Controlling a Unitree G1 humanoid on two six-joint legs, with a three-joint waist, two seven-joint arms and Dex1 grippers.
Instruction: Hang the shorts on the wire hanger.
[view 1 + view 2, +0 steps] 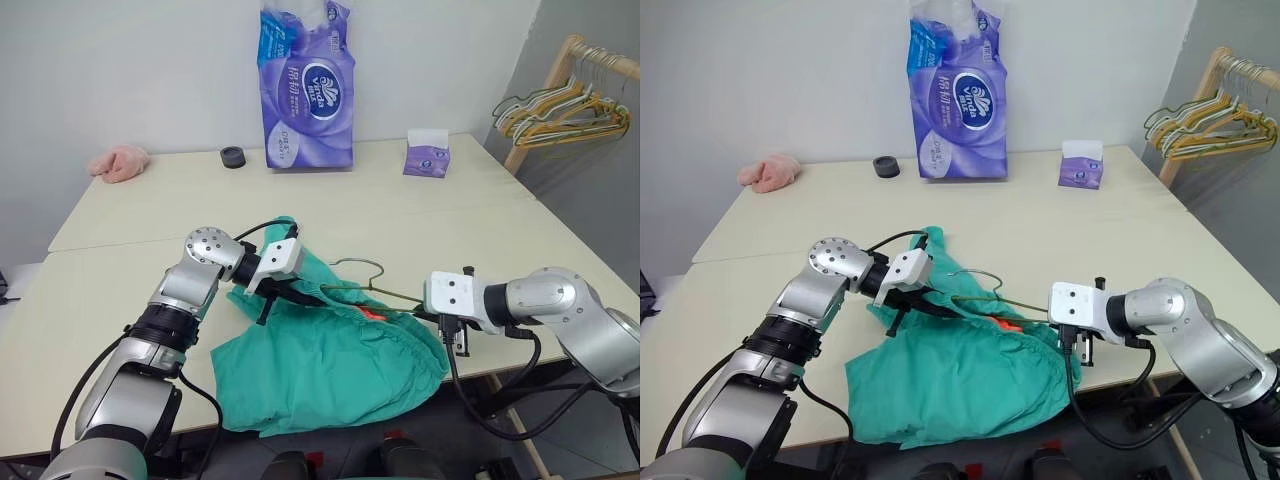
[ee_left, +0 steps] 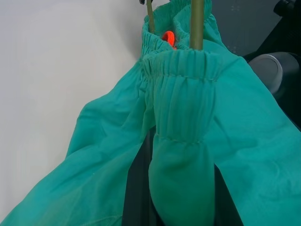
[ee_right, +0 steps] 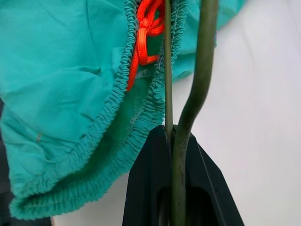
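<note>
The teal-green shorts point(image 1: 330, 360) lie crumpled at the table's front edge, part of them hanging over it. The gathered waistband point(image 2: 183, 117) is bunched between the fingers of my left gripper point(image 1: 283, 293), which is shut on it. The wire hanger point(image 1: 372, 284) lies across the waistband opening, with its hook point(image 1: 362, 265) pointing toward the back of the table. My right gripper point(image 3: 175, 141) is shut on the hanger's wire at the shorts' right side, its black fingers point(image 3: 146, 188) clamping the wire. The orange drawstring point(image 3: 146, 28) shows inside the waistband.
On the cream table point(image 1: 420, 215) stand a purple tissue pack point(image 1: 307, 85), a small purple tissue box point(image 1: 427, 155) and a black round object point(image 1: 233, 157). A pink cloth point(image 1: 120, 162) lies at the back left. A wooden rack with several hangers point(image 1: 565, 105) stands to the right.
</note>
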